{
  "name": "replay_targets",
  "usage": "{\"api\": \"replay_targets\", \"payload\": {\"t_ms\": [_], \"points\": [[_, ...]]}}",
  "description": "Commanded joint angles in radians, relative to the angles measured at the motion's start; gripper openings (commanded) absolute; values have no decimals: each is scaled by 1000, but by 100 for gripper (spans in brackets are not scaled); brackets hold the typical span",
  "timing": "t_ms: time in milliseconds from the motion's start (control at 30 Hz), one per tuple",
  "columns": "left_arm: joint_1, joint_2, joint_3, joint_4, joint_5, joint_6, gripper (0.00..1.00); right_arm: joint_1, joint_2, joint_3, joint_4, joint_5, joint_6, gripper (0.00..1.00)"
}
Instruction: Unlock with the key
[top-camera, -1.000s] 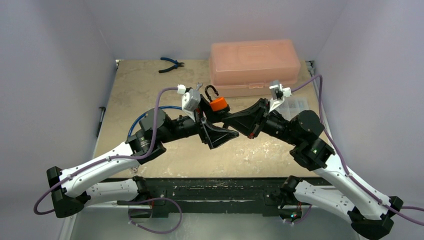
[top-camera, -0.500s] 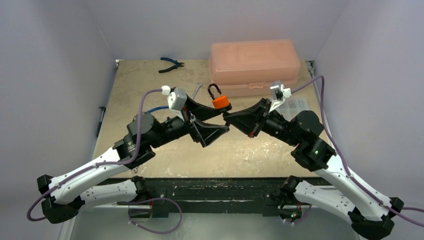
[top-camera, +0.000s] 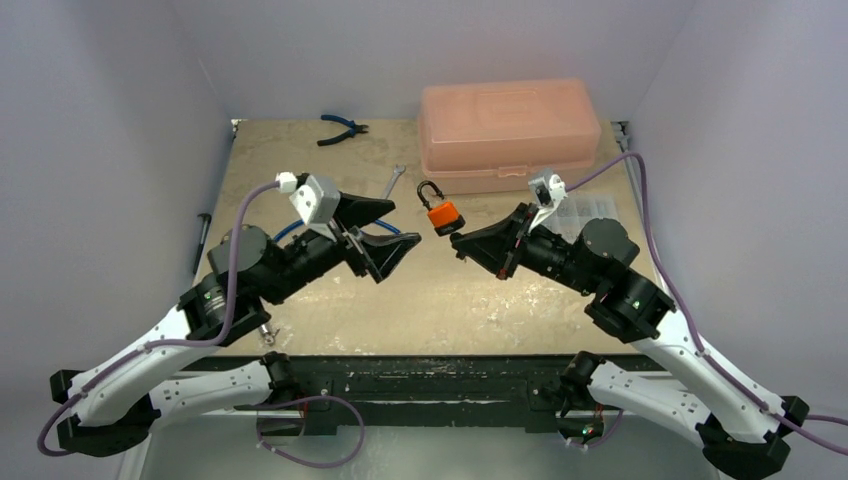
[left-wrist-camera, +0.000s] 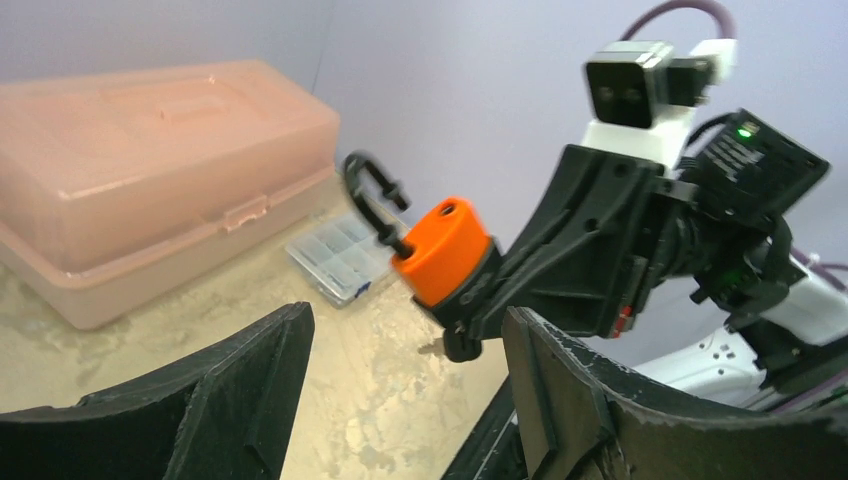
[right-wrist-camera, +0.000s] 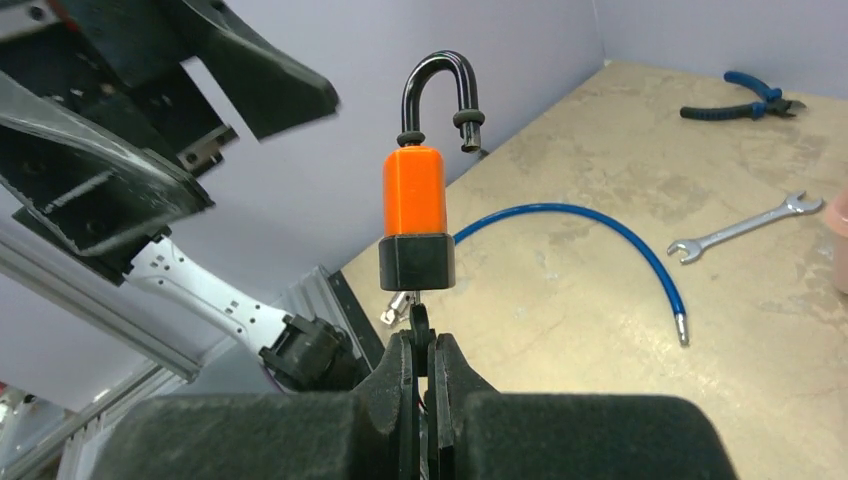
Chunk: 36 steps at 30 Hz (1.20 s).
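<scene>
Jaws of the left gripper (top-camera: 405, 225) stand wide apart, holding nothing, near the lock but clear of it. Centre: orange-bodied padlock with black steel shackle (top-camera: 443, 216) held up in mid-air, shackle sprung, one leg free of the body. Right gripper (top-camera: 458, 243) pinched tight on the small dark key (right-wrist-camera: 419, 322) seated in the lock's underside. I judge unlocking done; at most, setting it down remains.

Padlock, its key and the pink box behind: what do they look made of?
Padlock: orange body looks like a matte plastic or rubber cover, with a black base; its open shackle is glossy black, probably coated metal, given the bright highlight. Key: mostly hidden in the right gripper. Box: translucent pink plastic, with moulded lid and latch visible.
</scene>
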Motion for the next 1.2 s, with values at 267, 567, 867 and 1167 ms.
{"api": "replay_targets", "payload": {"t_ms": [267,567,867,1167], "points": [[-2,-93,-16,-132,172,884,72,0,2,176,-207,-221,-66,0],[-2,-51,-54,-141,247,1153,75,0,31,172,-257,-377,-42,0],[-2,9,15,-271,355,1210,66,0,43,148,-226,-415,-30,0],[-2,27,68,-344,414,1114,41,0,40,144,-227,-362,-46,0]]}}
